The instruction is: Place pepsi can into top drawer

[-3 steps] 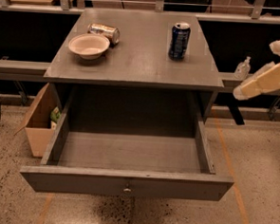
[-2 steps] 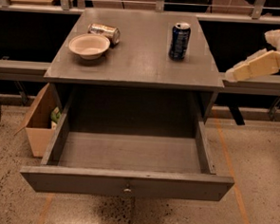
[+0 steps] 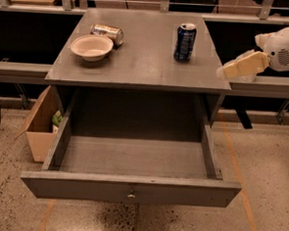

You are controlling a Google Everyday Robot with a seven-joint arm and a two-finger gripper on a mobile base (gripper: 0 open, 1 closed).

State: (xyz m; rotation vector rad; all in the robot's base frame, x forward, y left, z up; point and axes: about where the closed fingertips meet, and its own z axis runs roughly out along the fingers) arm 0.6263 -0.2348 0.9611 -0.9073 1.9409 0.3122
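Observation:
The pepsi can [image 3: 185, 42] stands upright on the grey table top, toward its right rear. The top drawer [image 3: 130, 189] is pulled fully open below the table top, and its inside holds nothing. My gripper [image 3: 225, 70] comes in from the right edge of the view at the end of a white arm. Its beige tip sits at the table's right edge, to the right of the can and a little nearer, apart from it. It holds nothing that I can see.
A beige bowl [image 3: 91, 47] and a silver-gold can [image 3: 107, 33] lying on its side are at the table's left rear. A cardboard box [image 3: 40, 126] stands on the floor left of the drawer. Dark shelves and a rail run behind the table.
My gripper has moved left, from beside the table's right side toward the table top edge near the can. The can and the drawer have not moved.

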